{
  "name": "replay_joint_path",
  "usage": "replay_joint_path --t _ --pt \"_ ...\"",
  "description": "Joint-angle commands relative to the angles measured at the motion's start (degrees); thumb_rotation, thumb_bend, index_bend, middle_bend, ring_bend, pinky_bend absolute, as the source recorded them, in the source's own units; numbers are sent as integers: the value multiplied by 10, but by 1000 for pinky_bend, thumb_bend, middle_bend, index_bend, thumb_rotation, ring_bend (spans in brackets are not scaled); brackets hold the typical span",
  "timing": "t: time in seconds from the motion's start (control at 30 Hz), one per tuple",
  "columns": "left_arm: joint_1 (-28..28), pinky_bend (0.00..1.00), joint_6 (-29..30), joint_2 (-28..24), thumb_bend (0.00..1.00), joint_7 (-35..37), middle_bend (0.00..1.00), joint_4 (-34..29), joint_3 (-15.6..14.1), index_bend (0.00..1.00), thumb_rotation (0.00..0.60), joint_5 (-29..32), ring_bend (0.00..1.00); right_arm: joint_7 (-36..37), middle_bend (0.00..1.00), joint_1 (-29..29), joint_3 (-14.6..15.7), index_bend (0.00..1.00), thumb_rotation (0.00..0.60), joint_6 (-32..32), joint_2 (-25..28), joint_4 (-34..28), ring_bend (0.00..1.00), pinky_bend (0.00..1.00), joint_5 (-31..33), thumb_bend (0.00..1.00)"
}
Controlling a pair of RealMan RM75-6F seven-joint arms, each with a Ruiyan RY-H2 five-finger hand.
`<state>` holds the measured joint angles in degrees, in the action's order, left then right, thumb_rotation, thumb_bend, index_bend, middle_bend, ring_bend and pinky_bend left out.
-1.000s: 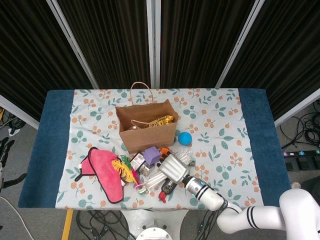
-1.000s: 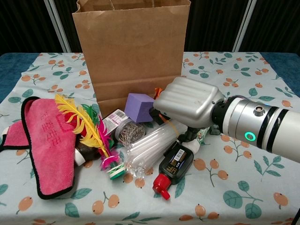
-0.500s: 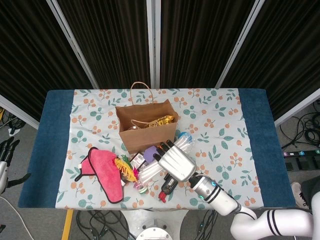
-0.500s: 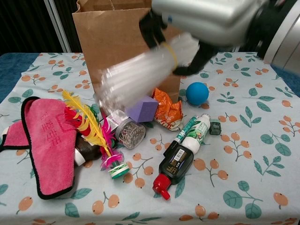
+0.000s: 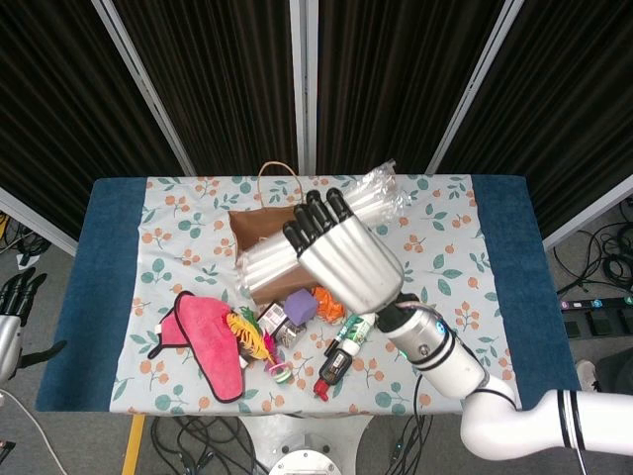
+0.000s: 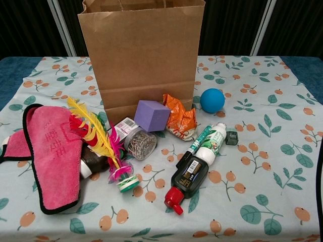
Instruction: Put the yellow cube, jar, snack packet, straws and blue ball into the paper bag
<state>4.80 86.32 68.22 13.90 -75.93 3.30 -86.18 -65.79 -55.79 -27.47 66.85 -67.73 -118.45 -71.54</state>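
Nearest the worktop's (image 6: 282,212) front edge, a black bottle (image 6: 185,179) lay beside the jar (image 6: 139,144). Behind them sat the snack packet (image 6: 180,118) and blue ball (image 6: 212,100), with open cloth toward the right edge. The straws (image 5: 297,247) were gripped by the right robot hand (image 5: 341,259) above the paper bag (image 6: 143,53). The left robot hand (image 5: 12,302) was seen beyond the left edge, its grasp unclear.

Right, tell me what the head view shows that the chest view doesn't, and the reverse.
Only the head view shows the right hand holding the straws up above the paper bag, and the left hand off the table's left edge. Only the chest view shows the blue ball, which the raised hand hides from above, and the small dark cube beside the white tube. Both show the bag, purple cube, orange snack packet, jar, pink cloth and red-capped bottle.
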Motion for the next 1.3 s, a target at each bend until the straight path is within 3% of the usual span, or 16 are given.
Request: replay_joint_path --t 0.03,0.3,0.6,0.97,1.1,1.23,1.3 --pt "-1 199 1 -1 98 0 137 -1 0 80 600 1 63 -54 482 -53 -27 548 600 -9 -17 80 356 454 47 154" --pt "0 199 1 -4 98 5 137 0 2 80 600 3 63 -152 482 -132 12 548 600 -46 -60 214 356 456 88 157" --pt "-2 199 1 0 99 18 137 9 0 80 600 4 62 -199 482 -154 79 548 600 -36 -121 236 356 457 130 158" --pt "-3 199 2 2 99 30 137 14 -1 80 600 2 63 -216 461 -177 107 540 600 -34 -147 237 353 422 160 120" --pt "-3 199 6 2 99 26 137 12 -1 80 600 -1 63 -243 382 -190 115 378 600 -49 -135 219 237 287 205 8" --pt "-4 199 8 0 100 25 137 10 0 80 600 0 62 -255 272 -201 115 193 600 -39 -131 202 134 168 240 0" --pt "-5 199 9 -1 100 25 137 9 -1 80 600 0 62 -251 262 -203 118 168 600 -32 -128 194 126 154 239 0"
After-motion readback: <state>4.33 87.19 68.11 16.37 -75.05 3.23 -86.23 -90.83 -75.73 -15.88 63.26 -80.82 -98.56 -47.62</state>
